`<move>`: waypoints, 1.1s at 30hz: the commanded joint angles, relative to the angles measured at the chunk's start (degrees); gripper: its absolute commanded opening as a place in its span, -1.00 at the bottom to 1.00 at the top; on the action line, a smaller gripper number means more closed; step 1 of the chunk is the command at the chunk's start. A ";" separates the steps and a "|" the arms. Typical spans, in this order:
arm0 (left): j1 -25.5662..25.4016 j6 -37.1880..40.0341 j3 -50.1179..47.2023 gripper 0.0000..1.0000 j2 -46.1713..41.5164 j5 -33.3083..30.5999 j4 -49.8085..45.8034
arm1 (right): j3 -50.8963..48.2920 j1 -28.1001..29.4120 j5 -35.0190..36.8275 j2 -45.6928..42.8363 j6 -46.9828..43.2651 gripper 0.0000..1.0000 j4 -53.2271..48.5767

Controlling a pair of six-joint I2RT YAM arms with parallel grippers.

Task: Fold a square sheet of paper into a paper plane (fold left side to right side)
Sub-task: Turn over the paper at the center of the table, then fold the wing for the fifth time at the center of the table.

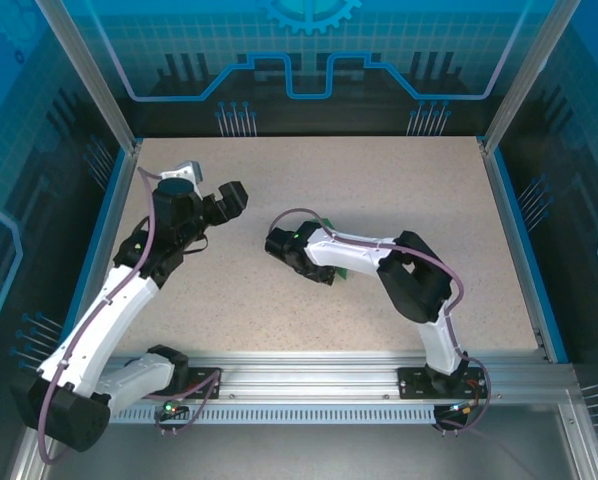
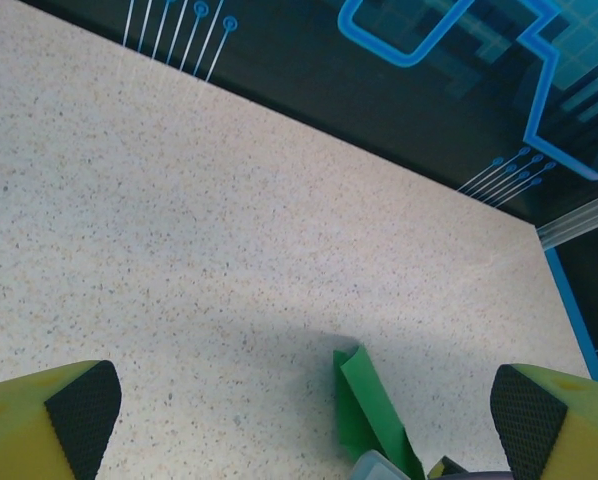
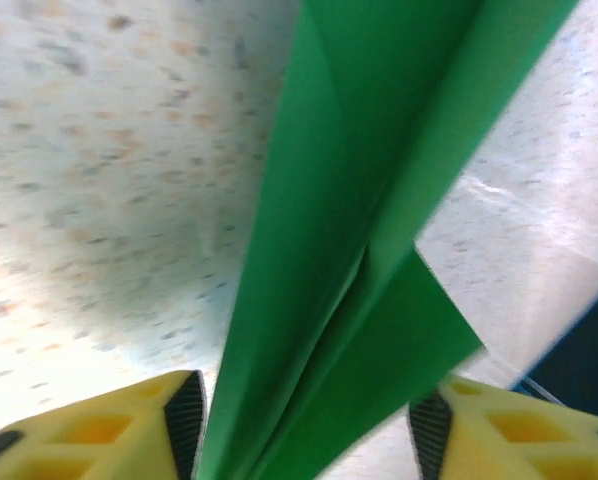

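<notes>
Speckled beige tabletop [image 1: 379, 200], blue-edged, dark back wall [image 1: 309, 60] with blue circuit graphics — aluminium rail [image 1: 329, 375] nearest.

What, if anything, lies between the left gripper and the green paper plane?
Nothing visible does. In the left wrist view, bare table lies between the open left gripper and the paper plane. The right gripper is at the plane, with a finger on either side.

Bright, even light from above; right wrist view blurred, the other views sharp, shadows soft
</notes>
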 commanded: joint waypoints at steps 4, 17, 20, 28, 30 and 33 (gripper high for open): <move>1.84 -2.14 2.54 0.97 4.06 7.38 -0.33 | -3.08 -1.75 -17.49 -12.39 2.79 0.53 2.38; 0.13 -7.69 2.19 0.75 26.13 33.06 10.03 | -22.10 -22.05 -42.49 -37.42 17.60 0.89 26.85; -2.34 -7.71 4.08 0.75 31.66 33.98 10.88 | -26.83 -25.79 -45.33 -41.54 21.60 1.00 32.68; -7.08 -8.74 10.89 0.66 45.97 35.95 13.50 | -39.29 -36.67 -60.09 -46.53 31.54 1.00 45.46; -7.78 -8.77 12.88 0.61 49.42 35.90 13.61 | -41.61 -38.17 -61.55 -46.90 33.41 1.00 47.34; -8.90 -8.15 15.98 0.52 53.78 35.76 12.92 | -42.82 -38.88 -62.95 -46.63 33.23 1.00 47.91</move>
